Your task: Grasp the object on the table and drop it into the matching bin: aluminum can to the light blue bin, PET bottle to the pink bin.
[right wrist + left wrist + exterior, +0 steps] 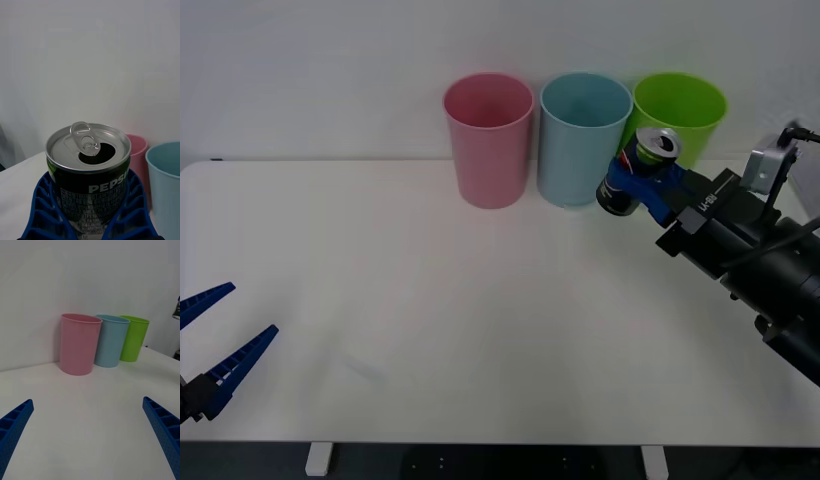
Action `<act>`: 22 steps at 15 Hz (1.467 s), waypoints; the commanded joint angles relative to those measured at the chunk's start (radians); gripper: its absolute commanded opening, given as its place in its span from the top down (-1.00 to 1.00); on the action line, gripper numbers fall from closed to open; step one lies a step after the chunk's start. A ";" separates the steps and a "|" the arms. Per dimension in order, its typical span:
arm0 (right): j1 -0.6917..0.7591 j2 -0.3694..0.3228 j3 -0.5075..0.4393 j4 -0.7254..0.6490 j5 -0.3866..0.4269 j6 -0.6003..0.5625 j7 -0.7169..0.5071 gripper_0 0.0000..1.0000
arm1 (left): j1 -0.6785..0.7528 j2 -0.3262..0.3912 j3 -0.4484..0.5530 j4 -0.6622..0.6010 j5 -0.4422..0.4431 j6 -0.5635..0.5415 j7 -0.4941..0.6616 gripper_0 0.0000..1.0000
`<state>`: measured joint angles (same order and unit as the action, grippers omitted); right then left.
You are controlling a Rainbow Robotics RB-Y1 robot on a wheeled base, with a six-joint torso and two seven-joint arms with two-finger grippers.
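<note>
The right gripper (642,182) clamps the can (638,172), tilted, above the table (430,320), just beside the blue bin (580,140) and in front of the green bin (685,110). The pink bin (490,140) stands left of the blue. The left gripper (220,335) is spread wide, low at the near left.

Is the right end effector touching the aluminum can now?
Touching. In the right wrist view, the blue fingers press against both sides of the aluminum can. The front view shows the right end effector holding it above the table.
</note>
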<state>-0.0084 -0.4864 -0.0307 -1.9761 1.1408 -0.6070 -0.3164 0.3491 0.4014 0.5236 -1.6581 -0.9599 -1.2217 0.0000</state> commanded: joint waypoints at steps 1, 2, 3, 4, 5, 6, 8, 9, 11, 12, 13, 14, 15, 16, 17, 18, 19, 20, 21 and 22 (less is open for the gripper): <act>-0.048 -0.029 -0.014 0.023 0.023 0.003 -0.023 1.00 | 0.000 0.000 0.000 0.000 0.000 0.000 0.000 -1.00; -0.076 -0.034 -0.014 0.046 0.023 0.001 -0.023 1.00 | 0.000 0.000 0.000 0.000 0.000 0.000 0.000 -1.00; -0.110 -0.035 -0.012 0.077 0.025 0.003 -0.023 1.00 | 0.000 0.000 0.000 0.000 0.000 0.000 0.000 -1.00; -0.148 -0.035 -0.014 0.115 0.025 0.003 -0.024 1.00 | 0.000 0.000 0.000 0.000 0.000 0.000 0.000 -1.00; -0.191 -0.035 -0.012 0.161 0.027 0.006 -0.024 1.00 | 0.000 0.000 0.000 0.000 0.000 0.000 0.000 -1.00; -0.229 -0.035 -0.012 0.206 0.030 0.026 -0.024 1.00 | 0.000 0.000 0.000 0.000 0.000 0.000 0.000 -1.00; -0.286 -0.029 -0.012 0.276 0.050 0.062 -0.023 1.00 | 0.000 0.000 0.000 0.000 0.000 0.000 0.000 -1.00; -0.317 -0.023 -0.012 0.315 0.059 0.082 -0.024 1.00 | 0.000 0.000 0.000 0.000 0.000 0.000 0.000 -1.00; -0.383 -0.012 -0.012 0.399 0.076 0.104 -0.020 1.00 | 0.000 0.000 0.000 0.000 0.000 0.000 0.000 -1.00; -0.412 -0.009 -0.012 0.439 0.080 0.107 -0.020 1.00 | 0.000 0.000 0.000 0.000 0.000 0.000 0.000 -1.00; -0.447 -0.003 -0.012 0.484 0.086 0.110 -0.018 1.00 | 0.000 0.000 0.000 0.000 0.000 0.000 0.000 -1.00; -0.476 0.003 -0.012 0.522 0.094 0.110 -0.018 1.00 | 0.000 0.000 0.000 0.000 0.000 0.000 0.000 -1.00; -0.507 0.008 -0.012 0.560 0.099 0.110 -0.015 1.00 | 0.000 0.000 0.000 0.000 0.000 0.000 0.000 -1.00; -0.532 0.012 -0.012 0.591 0.105 0.110 -0.015 1.00 | 0.000 0.000 0.000 0.000 0.000 0.000 0.000 -1.00; -0.561 0.020 -0.012 0.629 0.114 0.110 -0.015 1.00 | 0.000 0.000 0.000 0.000 0.000 0.000 0.000 -1.00; -0.582 0.026 -0.009 0.657 0.117 0.110 -0.013 1.00 | 0.000 0.000 0.000 0.000 0.000 0.000 0.000 -1.00; -0.610 0.034 -0.005 0.692 0.125 0.108 -0.013 1.00 | 0.000 0.000 0.000 0.000 0.000 0.000 0.000 -1.00; -0.637 0.043 -0.003 0.723 0.135 0.108 -0.010 1.00 | 0.000 0.000 0.000 0.000 0.000 0.000 0.000 -1.00; -0.659 0.052 -0.003 0.754 0.148 0.108 -0.010 1.00 | 0.000 0.000 0.000 0.000 0.000 0.000 0.000 -1.00; -0.687 0.063 -0.003 0.787 0.155 0.108 -0.007 1.00 | 0.000 0.000 0.000 0.000 0.000 0.000 0.000 -1.00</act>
<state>-0.6738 -0.4317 -0.0340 -1.2143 1.2896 -0.4983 -0.3259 0.3491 0.4014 0.5236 -1.6581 -0.9599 -1.2217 0.0000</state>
